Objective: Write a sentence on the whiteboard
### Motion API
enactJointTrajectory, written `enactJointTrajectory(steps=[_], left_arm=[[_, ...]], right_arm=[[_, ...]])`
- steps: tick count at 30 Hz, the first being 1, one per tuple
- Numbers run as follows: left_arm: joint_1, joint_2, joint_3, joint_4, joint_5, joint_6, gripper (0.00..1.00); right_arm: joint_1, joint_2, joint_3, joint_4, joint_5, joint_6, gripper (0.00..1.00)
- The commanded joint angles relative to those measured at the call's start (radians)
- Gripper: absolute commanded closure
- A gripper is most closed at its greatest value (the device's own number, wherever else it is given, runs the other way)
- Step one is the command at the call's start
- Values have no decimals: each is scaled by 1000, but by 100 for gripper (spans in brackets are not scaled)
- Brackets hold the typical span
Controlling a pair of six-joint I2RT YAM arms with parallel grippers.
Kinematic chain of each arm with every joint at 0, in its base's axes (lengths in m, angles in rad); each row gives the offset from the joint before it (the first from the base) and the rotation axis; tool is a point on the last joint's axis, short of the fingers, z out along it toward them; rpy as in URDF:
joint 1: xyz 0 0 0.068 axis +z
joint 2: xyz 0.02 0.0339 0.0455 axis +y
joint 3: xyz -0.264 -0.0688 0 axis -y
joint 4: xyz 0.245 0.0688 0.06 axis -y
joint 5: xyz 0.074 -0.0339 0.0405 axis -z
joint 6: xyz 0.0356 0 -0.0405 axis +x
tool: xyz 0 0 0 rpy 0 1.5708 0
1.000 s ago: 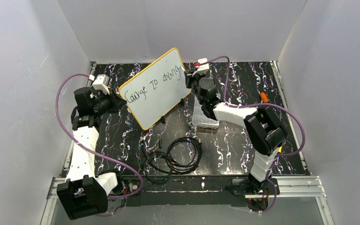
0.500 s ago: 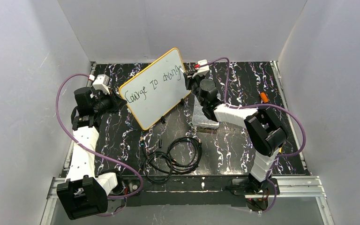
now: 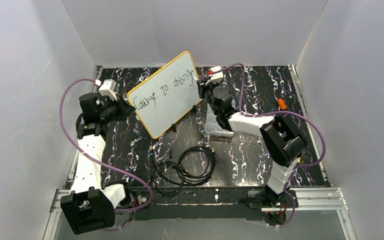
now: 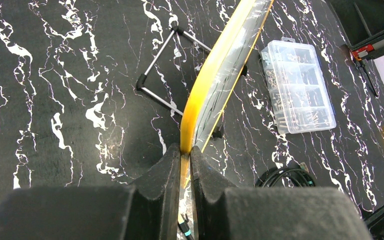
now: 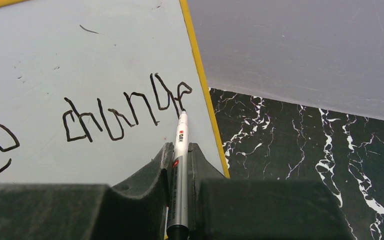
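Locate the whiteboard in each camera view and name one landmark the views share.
Top external: the whiteboard stands tilted at upper centre, between the arms.
Left wrist: the whiteboard is edge-on, running from the left gripper at bottom centre to the top edge.
Right wrist: the whiteboard fills the upper left, behind the marker.
Shared landmark: its yellow rim.

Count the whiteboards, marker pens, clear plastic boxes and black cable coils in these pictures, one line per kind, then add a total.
Whiteboard: 1
Marker pen: 1
Clear plastic box: 1
Black cable coils: 2
Total: 5
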Motion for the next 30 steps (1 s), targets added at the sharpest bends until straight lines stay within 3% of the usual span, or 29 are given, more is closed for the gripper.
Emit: enactJointTrajectory(steps=[1,21,30], left_arm=[[-3,-3,5,-5,9,5,100],[-3,-4,3,-5,6,7,100],[-3,-5,6,-6,3,3,100]], right_arm=[[3,-9,18,15,35,-7,99],[-11,18,70,6,85,-29,99],[-10,-175,-57,-50,9,-8,99]])
